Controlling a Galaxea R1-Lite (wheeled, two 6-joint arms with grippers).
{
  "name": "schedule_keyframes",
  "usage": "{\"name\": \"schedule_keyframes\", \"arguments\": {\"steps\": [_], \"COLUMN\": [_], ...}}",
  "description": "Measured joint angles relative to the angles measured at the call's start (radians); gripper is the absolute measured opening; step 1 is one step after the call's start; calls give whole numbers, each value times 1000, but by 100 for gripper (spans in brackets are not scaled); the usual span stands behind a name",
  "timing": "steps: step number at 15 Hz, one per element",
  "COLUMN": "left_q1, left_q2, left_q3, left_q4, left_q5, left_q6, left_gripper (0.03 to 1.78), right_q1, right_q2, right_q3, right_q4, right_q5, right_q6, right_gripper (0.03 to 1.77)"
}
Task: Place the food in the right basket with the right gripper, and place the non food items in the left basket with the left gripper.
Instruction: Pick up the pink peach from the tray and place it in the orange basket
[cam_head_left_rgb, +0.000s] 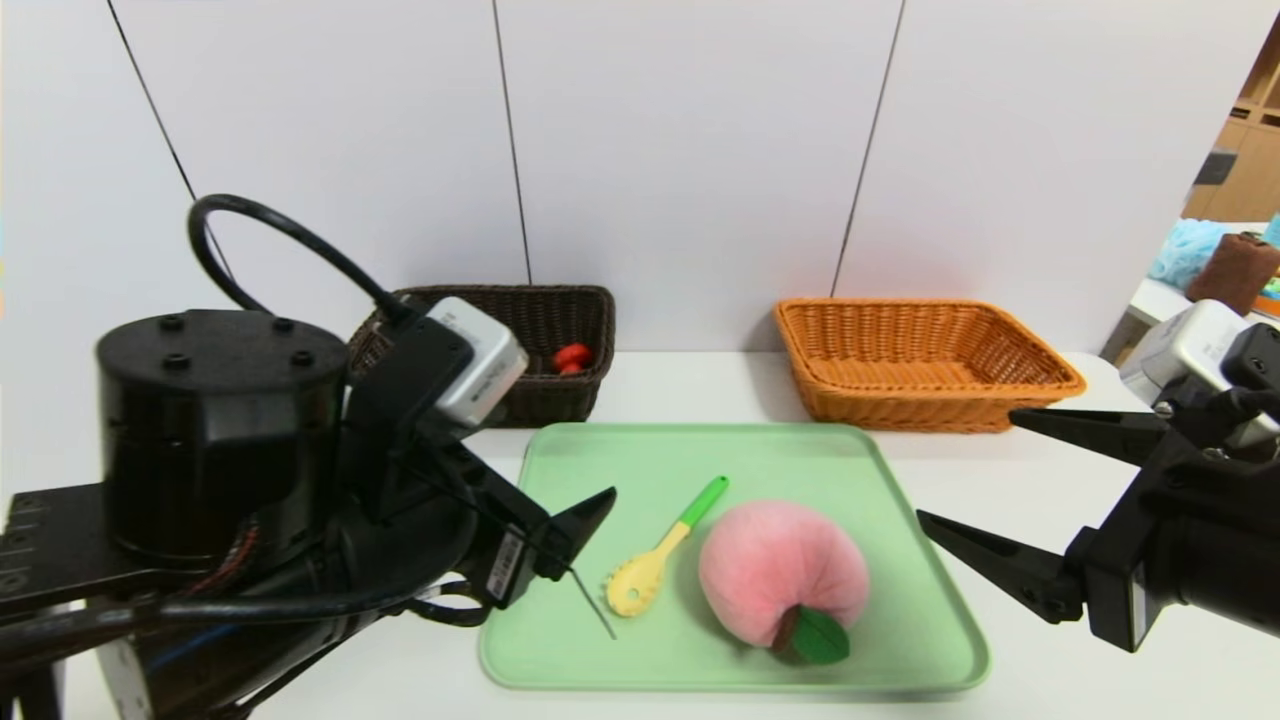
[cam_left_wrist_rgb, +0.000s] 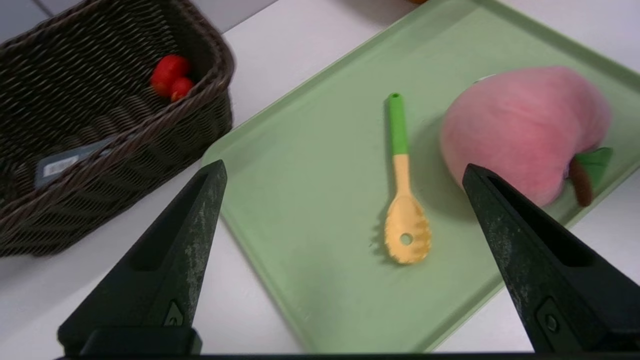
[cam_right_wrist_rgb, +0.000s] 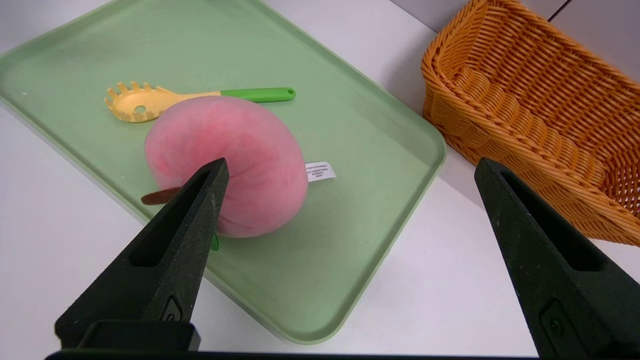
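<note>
- The dark basket (cam_head_left_rgb: 520, 345) at the bench's back left already holds the red duck (cam_head_left_rgb: 572, 357) and the grey case (cam_left_wrist_rgb: 70, 161).
- The left claw (cam_left_wrist_rgb: 345, 175) hangs released and empty over the tray's (cam_head_left_rgb: 900, 640) left edge.
- The pasta spoon (cam_head_left_rgb: 660, 552) lies on the tray, awaiting the left claw.
- The plush peach (cam_head_left_rgb: 780, 580) sits beside it, unsorted.
- The orange basket (cam_head_left_rgb: 920, 365) at back right appears empty.
- The right claw (cam_right_wrist_rgb: 350, 172) hovers released near the tray's right side.

Fuzzy plush peach (cam_head_left_rgb: 780, 575), woven wicker baskets, smooth matt plastic tray (cam_head_left_rgb: 900, 640)
</note>
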Motion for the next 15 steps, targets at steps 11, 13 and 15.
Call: {"name": "schedule_keyframes", "arguments": {"steps": [11, 13, 15], "left_q1": [98, 99, 103], "left_q2": [-215, -218, -219], "left_q3": [122, 122, 120], "left_q4": [71, 70, 69], "left_q5": [10, 10, 10], "left_q6": [-3, -3, -3], "left_gripper": [169, 169, 169], "right_q1": [5, 3, 1], "right_q2": [86, 128, 183], "right_q3": [-121, -263, -397], "right_q4": [90, 240, 395], "right_q5": [13, 22, 28], "right_q6": [-5, -5, -2], "right_gripper": [130, 101, 81]}}
